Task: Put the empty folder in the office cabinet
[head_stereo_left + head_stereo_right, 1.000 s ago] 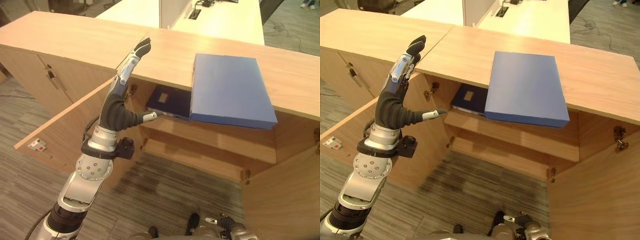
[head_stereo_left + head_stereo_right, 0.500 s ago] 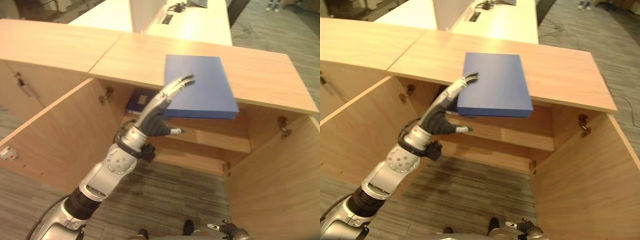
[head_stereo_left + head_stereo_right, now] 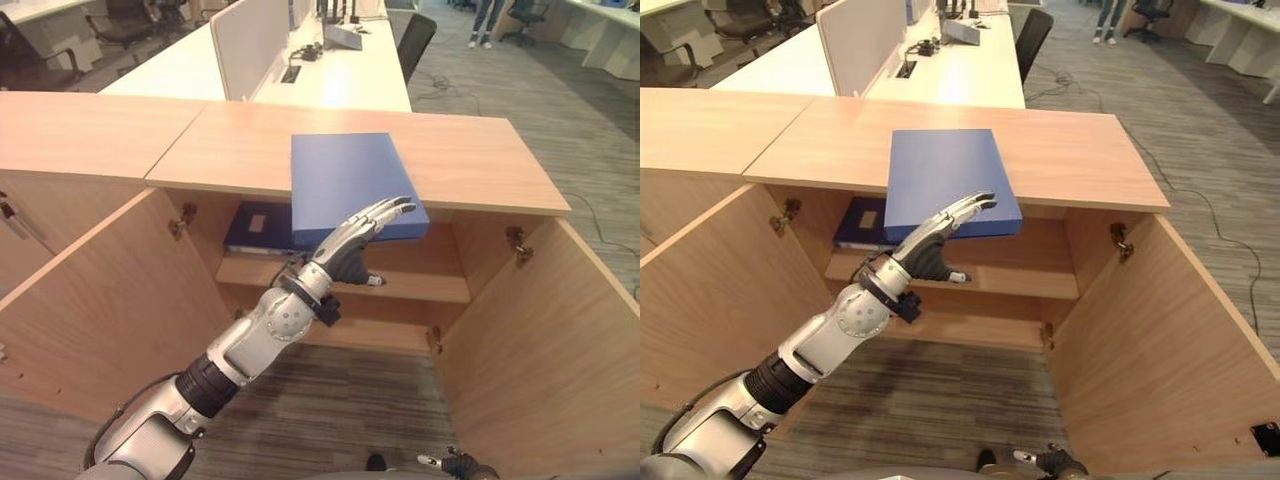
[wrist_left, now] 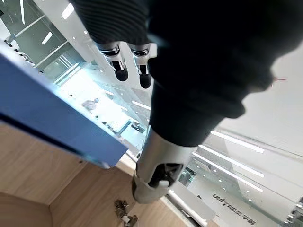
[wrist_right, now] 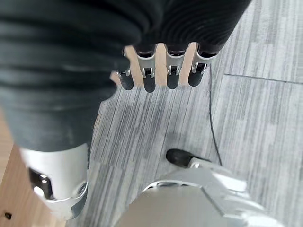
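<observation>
**Blue folder on the cabinet top, left hand at its edge**

While both cabinet doors (image 3: 100, 290) stood open, the blue folder (image 3: 345, 185) was seen lying flat on the cabinet top (image 3: 470, 165), its near edge overhanging the opening. The left hand (image 3: 350, 250) was held at that edge, fingers (image 3: 385, 215) straight and released. A darker folder (image 3: 255, 225) lay on the shelf (image 3: 420, 290) below. The right hand (image 5: 161, 71) hung over the floor, its fingers relaxed and grasping nothing.
</observation>
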Tool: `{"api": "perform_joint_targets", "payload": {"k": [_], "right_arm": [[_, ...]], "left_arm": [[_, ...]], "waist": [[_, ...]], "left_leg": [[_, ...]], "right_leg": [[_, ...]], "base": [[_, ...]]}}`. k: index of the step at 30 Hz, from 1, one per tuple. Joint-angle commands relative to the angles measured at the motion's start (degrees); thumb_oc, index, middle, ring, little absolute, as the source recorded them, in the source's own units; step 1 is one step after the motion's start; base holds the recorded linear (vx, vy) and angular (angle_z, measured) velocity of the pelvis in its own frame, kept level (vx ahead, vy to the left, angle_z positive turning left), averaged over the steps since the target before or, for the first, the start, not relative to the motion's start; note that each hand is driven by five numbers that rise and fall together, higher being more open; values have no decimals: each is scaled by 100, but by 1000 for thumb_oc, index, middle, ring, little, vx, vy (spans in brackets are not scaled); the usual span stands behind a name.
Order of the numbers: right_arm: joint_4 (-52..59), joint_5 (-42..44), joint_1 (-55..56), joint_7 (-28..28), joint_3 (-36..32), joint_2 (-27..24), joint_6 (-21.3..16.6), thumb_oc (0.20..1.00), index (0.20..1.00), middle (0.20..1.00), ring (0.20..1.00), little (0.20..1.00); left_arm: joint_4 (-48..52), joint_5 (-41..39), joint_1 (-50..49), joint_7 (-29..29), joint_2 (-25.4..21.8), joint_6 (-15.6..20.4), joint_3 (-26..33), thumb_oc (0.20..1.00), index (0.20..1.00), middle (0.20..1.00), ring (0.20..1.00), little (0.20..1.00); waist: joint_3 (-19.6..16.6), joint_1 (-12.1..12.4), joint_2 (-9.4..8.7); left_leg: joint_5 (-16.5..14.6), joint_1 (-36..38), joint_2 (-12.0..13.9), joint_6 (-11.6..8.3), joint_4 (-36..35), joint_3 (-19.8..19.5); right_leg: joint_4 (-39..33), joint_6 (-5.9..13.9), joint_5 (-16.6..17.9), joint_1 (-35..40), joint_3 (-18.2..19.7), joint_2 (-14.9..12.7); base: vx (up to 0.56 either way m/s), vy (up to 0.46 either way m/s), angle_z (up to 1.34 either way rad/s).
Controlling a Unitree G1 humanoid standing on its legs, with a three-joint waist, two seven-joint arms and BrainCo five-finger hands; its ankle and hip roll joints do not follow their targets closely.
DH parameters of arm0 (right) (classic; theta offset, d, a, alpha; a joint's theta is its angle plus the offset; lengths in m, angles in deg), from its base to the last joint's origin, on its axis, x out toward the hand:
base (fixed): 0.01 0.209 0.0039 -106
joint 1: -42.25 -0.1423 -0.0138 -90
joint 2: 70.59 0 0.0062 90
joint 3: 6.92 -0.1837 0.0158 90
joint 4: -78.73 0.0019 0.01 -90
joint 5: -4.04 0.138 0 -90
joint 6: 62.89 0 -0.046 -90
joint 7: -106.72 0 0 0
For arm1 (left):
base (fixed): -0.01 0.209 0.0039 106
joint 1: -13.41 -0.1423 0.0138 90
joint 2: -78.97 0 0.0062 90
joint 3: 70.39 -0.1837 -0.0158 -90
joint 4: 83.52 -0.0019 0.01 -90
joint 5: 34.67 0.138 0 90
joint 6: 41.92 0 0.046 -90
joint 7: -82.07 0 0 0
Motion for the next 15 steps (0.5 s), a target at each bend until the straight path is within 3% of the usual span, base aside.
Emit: {"api": "perform_joint_targets", "payload": {"k": [1, 10, 15], "right_arm": [[-363, 252, -265, -155, 100, -33, -44, 1000, 1000, 1000, 1000, 1000], [-552, 263, -407, -264, 204, -99, -60, 1000, 1000, 1000, 1000, 1000], [-642, 220, -433, -279, 240, -109, -71, 1000, 1000, 1000, 1000, 1000]], "left_arm": [[-587, 618, 1241, 513, 122, 17, -94, 1000, 1000, 1000, 1000, 1000], [-2065, 1787, 2070, 1178, 599, -434, -251, 1000, 1000, 1000, 1000, 1000], [-2239, 2250, 2250, 1346, 585, -586, -189, 1000, 1000, 1000, 1000, 1000]], "waist": [[35, -16, -144], [-47, -128, -80], [-71, -133, -57]], "left_leg": [[-343, 77, 49, -19, -90, -214], [-316, 140, 110, -69, -89, -99], [-302, 151, 131, -85, -87, -95]], "right_leg": [[45, 281, -580, 210, 16, 107], [45, 238, -623, 243, 90, 190], [45, 212, -646, 270, 75, 210]], "base": [[28, -48, -13], [11, -29, -9], [-1, -7, -3]]}}
